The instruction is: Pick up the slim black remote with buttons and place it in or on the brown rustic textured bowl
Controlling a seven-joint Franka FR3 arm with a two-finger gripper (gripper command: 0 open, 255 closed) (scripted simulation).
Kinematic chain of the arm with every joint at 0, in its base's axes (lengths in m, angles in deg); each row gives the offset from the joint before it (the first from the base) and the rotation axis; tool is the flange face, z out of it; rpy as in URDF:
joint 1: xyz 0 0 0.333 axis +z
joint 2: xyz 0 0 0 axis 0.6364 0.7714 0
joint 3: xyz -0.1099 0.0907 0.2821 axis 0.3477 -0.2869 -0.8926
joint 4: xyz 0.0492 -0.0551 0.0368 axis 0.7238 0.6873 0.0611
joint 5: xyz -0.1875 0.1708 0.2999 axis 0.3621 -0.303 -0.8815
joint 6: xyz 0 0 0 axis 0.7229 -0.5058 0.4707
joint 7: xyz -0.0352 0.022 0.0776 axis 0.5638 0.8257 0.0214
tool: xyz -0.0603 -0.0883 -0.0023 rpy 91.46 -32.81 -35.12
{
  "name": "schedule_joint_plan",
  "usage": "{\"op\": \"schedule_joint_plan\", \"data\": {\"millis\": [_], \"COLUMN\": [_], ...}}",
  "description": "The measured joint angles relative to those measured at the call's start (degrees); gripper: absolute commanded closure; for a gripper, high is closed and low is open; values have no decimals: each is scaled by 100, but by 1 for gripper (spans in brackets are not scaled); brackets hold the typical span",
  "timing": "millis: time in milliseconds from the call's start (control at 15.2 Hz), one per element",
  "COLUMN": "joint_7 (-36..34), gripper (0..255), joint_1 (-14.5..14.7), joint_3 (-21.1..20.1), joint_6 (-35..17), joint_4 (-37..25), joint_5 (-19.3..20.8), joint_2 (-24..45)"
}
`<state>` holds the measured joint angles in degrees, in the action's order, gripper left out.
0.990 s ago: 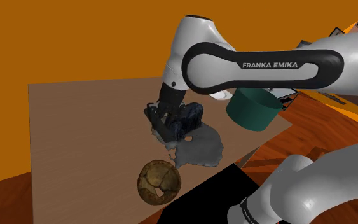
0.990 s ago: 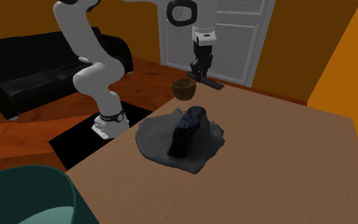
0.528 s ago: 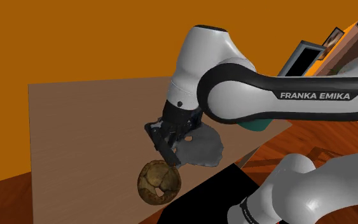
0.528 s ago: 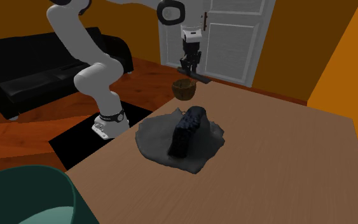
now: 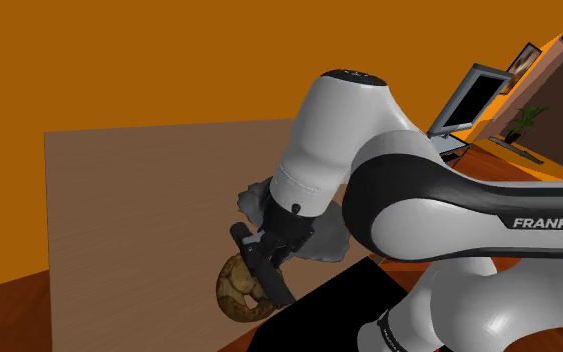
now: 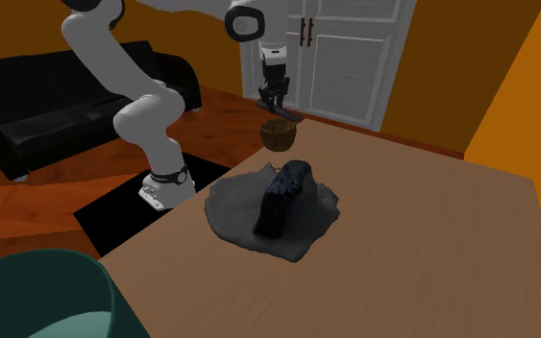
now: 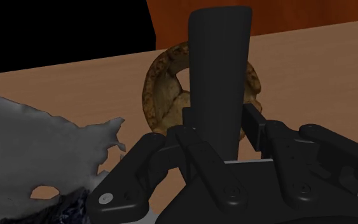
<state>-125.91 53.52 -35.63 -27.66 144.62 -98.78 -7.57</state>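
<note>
Brown table (image 6: 431, 240) (bowl (image 6: 278, 140) at its edge), orange walls (image 6: 528, 77).

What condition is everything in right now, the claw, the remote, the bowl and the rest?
gripper: shut on the remote.
remote: clasped, hanging over the bowl.
bowl: upright on the table, remote not yet in it.
dark lump: lying on the grey sheet.
cupboard doors: shut.

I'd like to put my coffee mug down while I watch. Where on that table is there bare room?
The wide bare stretch of table between the grey crumpled sheet and the second exterior view's right edge. Crowded: the dark lump on the sheet, and the corner where the gripper holds the remote above the bowl.
</note>
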Motion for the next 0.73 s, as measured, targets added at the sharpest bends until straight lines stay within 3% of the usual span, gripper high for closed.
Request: {"op": "schedule_joint_plan", "data": {"millis": [726], "joint_7": [44], "gripper": [255], "joint_1": [30], "joint_3": [-210], "joint_6": [-787], "joint_4": [529], "joint_5": [-143], "joint_2": [245]}}
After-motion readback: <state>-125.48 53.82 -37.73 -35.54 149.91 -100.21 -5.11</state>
